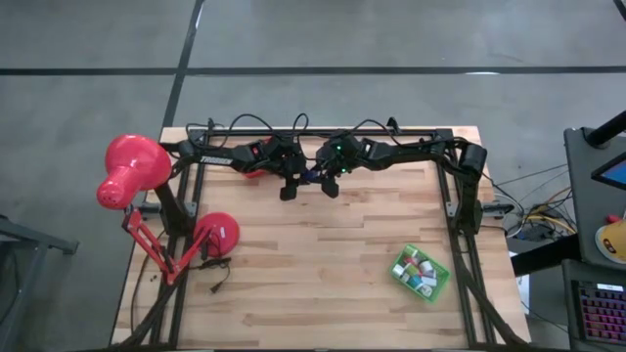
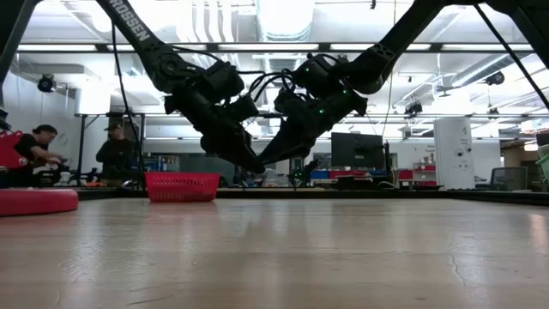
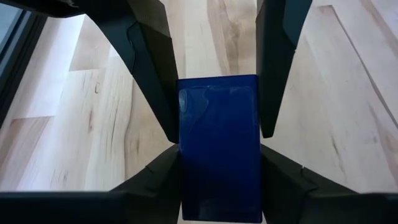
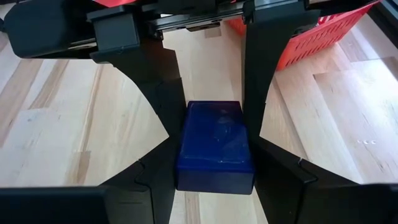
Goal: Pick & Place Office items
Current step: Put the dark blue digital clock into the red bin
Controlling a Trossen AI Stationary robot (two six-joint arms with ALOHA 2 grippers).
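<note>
1. At the table's (image 1: pixel 323 264) far edge, my two arms meet above the wood.
2. My left gripper (image 3: pixel 217 130) and right gripper (image 4: pixel 208 134) each clamp a navy block (image 3: pixel 219 149) between them.
3. Near right: green tray (image 1: pixel 421 274) holding small office items (image 1: pixel 418 268).

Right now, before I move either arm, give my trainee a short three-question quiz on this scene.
1. True or false: the green tray sits on the left arm's side of the table.
2. Multiple choice: what is between the right gripper's fingers? A) a pink clip B) a navy block C) nothing.
3. Fill in: the left gripper and the right gripper meet ___ the table, not resting on it.

Key: 1 false, it is on the right arm's side; 2 B; 3 above.
</note>
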